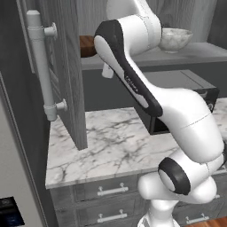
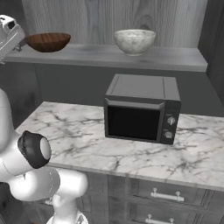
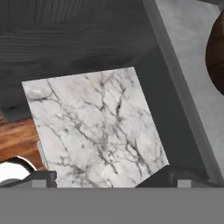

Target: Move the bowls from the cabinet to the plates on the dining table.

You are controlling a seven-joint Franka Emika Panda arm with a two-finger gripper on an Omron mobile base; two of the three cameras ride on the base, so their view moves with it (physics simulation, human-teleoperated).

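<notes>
Running nearest along the bottom, grey wood-grain drawers [image 2: 162, 192] with short silver pulls sit under a white marble counter [image 2: 78, 135] veined in grey, its front edge straight and square. A black boxy microwave [image 2: 142, 109] stands toward the counter's back, right of centre, leaving broad bare stone along the front and left edges. At the counter's left end the cabinet door [image 1: 66, 66] hangs swung outward, grey grain, with a long round silver bar handle [image 1: 42, 62]. Above the microwave runs the cabinet's flat grey shelf [image 2: 175, 59]. On it, the dark wooden bowl [image 2: 48, 42] sits toward the left end, shallow and smooth; the marble-look bowl [image 2: 134, 41], deeper and rounded, sits near the middle, well apart from it, with open shelf to its right. The gripper [image 3: 111, 177] hangs just left of the wooden bowl near the shelf's front edge, fingers spread wide with nothing between them.
</notes>
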